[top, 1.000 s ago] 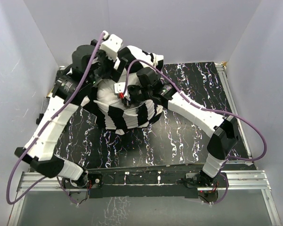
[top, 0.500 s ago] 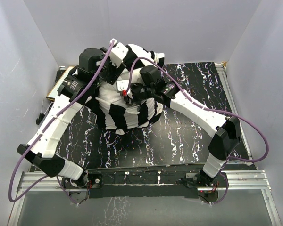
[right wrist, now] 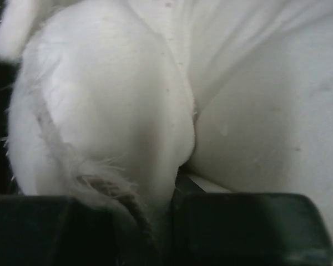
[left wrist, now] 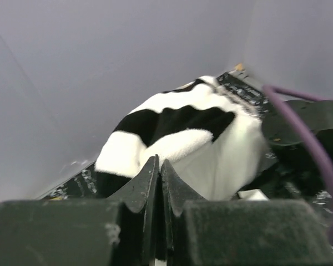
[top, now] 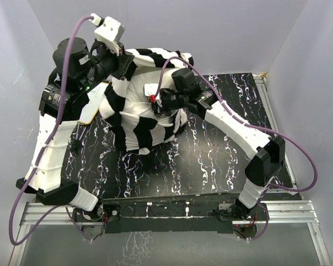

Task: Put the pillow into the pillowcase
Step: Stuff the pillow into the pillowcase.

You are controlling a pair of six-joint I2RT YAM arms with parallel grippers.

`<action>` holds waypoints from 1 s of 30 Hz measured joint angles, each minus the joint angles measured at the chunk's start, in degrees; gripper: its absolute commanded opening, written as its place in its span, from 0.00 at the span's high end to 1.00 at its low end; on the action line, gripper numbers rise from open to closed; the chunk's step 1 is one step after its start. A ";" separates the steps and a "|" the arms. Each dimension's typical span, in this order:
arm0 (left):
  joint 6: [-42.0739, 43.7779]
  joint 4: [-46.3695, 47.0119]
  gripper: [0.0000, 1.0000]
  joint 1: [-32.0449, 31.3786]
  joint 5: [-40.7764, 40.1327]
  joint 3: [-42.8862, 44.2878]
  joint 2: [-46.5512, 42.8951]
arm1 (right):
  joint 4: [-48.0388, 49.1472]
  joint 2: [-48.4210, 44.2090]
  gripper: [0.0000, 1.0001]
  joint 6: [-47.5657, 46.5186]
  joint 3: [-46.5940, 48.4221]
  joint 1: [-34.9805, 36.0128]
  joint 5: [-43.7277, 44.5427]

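The black and white striped pillowcase is bunched round the white pillow at the back left of the table. My left gripper is raised at the case's upper left edge. In the left wrist view my left gripper has its jaws pressed together, tips in the fuzzy pillowcase, with smooth pillow beside it. My right gripper sits at the bundle's middle. Seen from the right wrist, my right gripper is shut on a fuzzy fold of pillowcase, next to the pillow.
A small whiteboard lies on the black marbled table under my left arm. Grey walls stand close on the left, back and right. A metal rail runs along the near edge.
My left gripper has closed and risen up, pulling the pillowcase's edge with it. The bundle now stands taller. My right gripper has shifted slightly back.
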 measured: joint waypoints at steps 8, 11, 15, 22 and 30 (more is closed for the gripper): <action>-14.23 2.58 1.00 0.70 11.85 0.39 -0.90 | -9.75 6.14 0.92 -0.13 4.46 -1.46 0.48; -14.56 2.05 0.89 0.66 11.06 -0.90 -1.31 | -14.05 9.33 0.91 -0.13 4.39 -2.08 2.27; -11.39 3.52 0.86 0.00 5.01 -4.31 -4.63 | -17.79 13.66 0.91 0.24 4.28 -2.51 7.34; -9.09 3.58 0.37 -0.07 1.99 -7.41 -10.54 | -21.40 14.80 0.90 4.22 8.24 -3.76 7.65; -5.84 9.84 0.13 -0.17 3.72 -45.48 -22.47 | -13.14 13.64 0.86 9.22 2.16 -4.20 3.19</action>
